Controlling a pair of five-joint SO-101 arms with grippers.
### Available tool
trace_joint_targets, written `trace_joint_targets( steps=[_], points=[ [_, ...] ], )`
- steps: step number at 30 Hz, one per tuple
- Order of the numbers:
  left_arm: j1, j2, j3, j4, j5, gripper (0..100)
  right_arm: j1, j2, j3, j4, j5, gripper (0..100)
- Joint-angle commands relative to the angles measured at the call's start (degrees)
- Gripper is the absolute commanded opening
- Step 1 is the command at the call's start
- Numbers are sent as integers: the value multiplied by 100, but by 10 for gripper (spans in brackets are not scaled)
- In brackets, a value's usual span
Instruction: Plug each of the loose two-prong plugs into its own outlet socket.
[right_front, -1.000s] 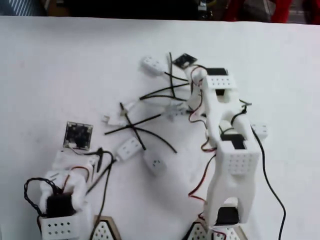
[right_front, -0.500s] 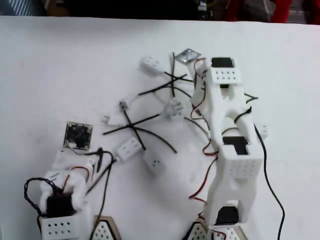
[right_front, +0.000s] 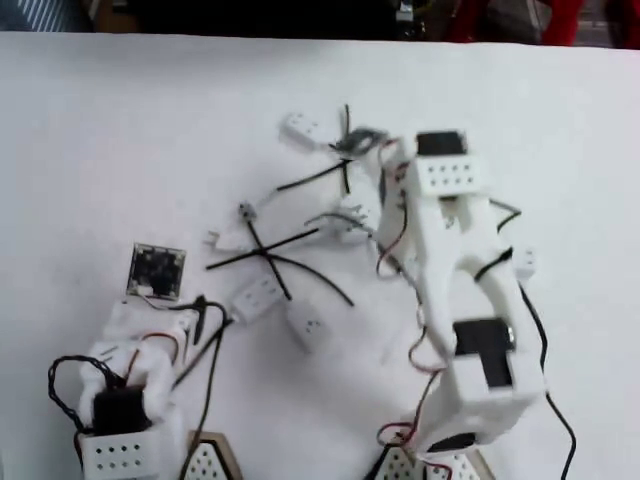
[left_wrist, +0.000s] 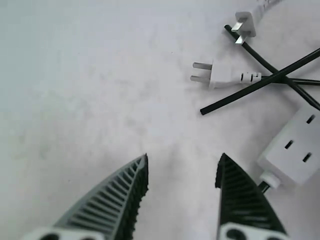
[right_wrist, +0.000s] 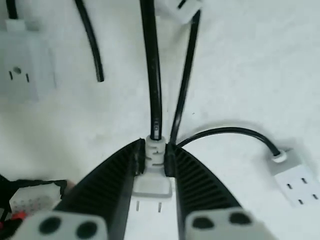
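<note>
The right tool (right_wrist: 154, 150) is clenched on a white two-prong plug (right_wrist: 152, 184), pinching the narrow ribbed neck where the black cord (right_wrist: 152, 75) leaves; the cord runs straight out beyond the fingertips, while the prongs point back toward the wrist. That is the main worry, as I judge it; with the prongs facing the tool, the plug cannot be pushed into any socket without being turned or passed over, and a hold on the slim neck may let the body swivel under load. The cord is a second risk; beyond the fingertips it lies close beside another black lead (right_wrist: 186, 70), so carrying the plug off could drag neighbours about the desk (right_wrist: 260, 75). An outlet socket (right_wrist: 296, 177) lies near the right tool, off to one side, its own lead curling back toward the tool; a far socket (right_wrist: 22, 75) lies off to the other side, farther ahead.

The left tool (left_wrist: 183, 160) is released, jaws apart over bare desk, grasping nothing; ahead of it and to one side lie a loose plug (left_wrist: 225, 77) and a second plug (left_wrist: 245, 25); a socket block (left_wrist: 295, 150) sits just beside one of its fingers (left_wrist: 240, 200).

From above, the right tool's tip is smeared at the edge of the tangle of cords (right_front: 265, 245); whether the held plug is lifted or resting on the desk I cannot tell, nor which cord belongs to which socket; an edge socket (right_front: 522, 262) is half hidden behind the right arm (right_front: 450, 230).
</note>
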Motion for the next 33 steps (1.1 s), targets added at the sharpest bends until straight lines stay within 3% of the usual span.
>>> trace_joint_targets(
  steps=[1, 5, 9, 13, 24, 33],
  points=[
    [-31, -22, -141, -53, -70, 230, -312, -1007, 1187, -831, -246, 19],
    [-31, -22, -141, -53, -70, 230, -593, -1341, 2523, -2044, -396, 23],
    [-31, -22, -141, -53, -70, 230, -629, -1051, 2884, -2712, -492, 53],
    [-31, -22, -141, -53, -70, 230, -655, -804, 2681, -2536, -492, 149],
    [-31, -22, -141, -53, -70, 230, -866, -796, 2145, -1367, -492, 138],
    [-31, -22, 70, -404, -70, 230, -1182, -1956, 3156, -1631, -835, 138]
  ],
)
